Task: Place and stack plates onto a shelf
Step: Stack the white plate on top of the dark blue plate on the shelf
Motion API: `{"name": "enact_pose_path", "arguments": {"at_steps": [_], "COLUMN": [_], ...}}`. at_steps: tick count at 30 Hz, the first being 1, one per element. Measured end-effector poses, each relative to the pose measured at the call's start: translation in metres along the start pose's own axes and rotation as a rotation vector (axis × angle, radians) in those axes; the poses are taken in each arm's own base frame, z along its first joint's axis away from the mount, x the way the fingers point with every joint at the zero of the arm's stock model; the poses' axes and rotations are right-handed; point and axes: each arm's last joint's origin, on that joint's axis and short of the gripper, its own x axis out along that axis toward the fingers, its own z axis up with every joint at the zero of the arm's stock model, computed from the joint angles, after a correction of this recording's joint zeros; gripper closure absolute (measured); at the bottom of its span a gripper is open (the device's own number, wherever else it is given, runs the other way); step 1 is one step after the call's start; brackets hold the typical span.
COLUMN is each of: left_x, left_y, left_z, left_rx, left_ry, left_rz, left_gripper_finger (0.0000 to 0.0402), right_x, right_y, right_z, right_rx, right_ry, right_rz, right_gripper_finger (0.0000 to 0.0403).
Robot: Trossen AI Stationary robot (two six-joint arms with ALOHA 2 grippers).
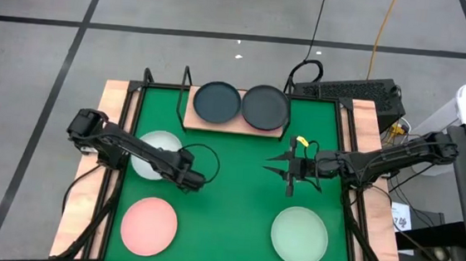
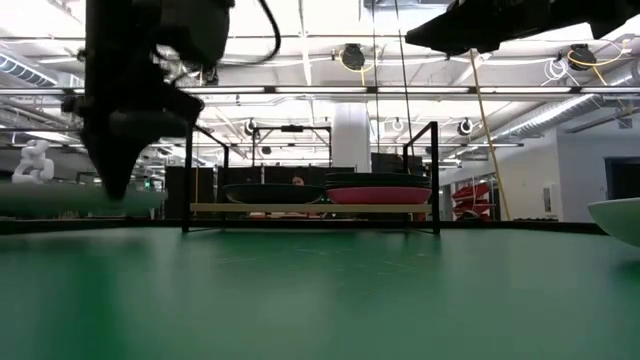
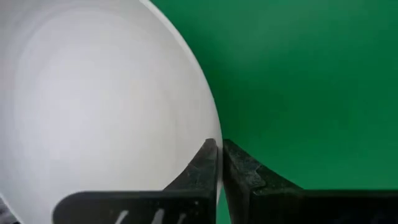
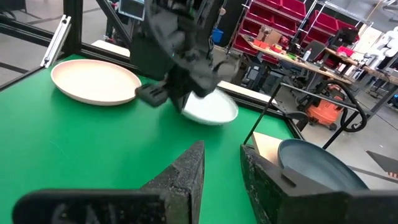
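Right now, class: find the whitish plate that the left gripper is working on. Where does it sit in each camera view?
High view: whitish plate left of centre on the green mat, partly under the left gripper.
Low view: thin pale edge at far left.
Left wrist view: fills the left half, its rim between the fingers.
Right wrist view: centre, behind the left arm.
Shared landmark: the green mat.
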Motion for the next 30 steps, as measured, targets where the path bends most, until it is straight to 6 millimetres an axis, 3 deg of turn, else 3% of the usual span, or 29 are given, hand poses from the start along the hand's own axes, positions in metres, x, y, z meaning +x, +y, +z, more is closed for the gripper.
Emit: {"name": "enact_pose_path", "arguments": {"at_steps": [10,16,23,30], "left_x": [-0.087,-0.123,-0.141,-0.141], "left_y": [0.024,0.027,0.035,0.041], "left_z": [0.011,0.028,0.051,0.081], "left_rx": [-0.035,0.028,0.092,0.214], "left_ry": [-0.294,-0.515,-0.638,-0.685], "left_rz": [0.121,0.119,0.162,0.23], "left_gripper_finger": [0.0392,0.0392,0.0392,0.0392], "right_x": [0.0,0.0,0.0,0.0], "right_y": [0.0,0.0,0.0,0.0], "right_z": [-0.001,-0.001,-0.001,-0.001], "right_rx": [-0.003,-0.009,-0.011,-0.029], "right_ry": [0.005,0.006,0.013,0.013], "right_rz": [0.002,0.002,0.004,0.004], "right_gripper_finger": [0.0314,0.0314,0.0314,0.0314]}}
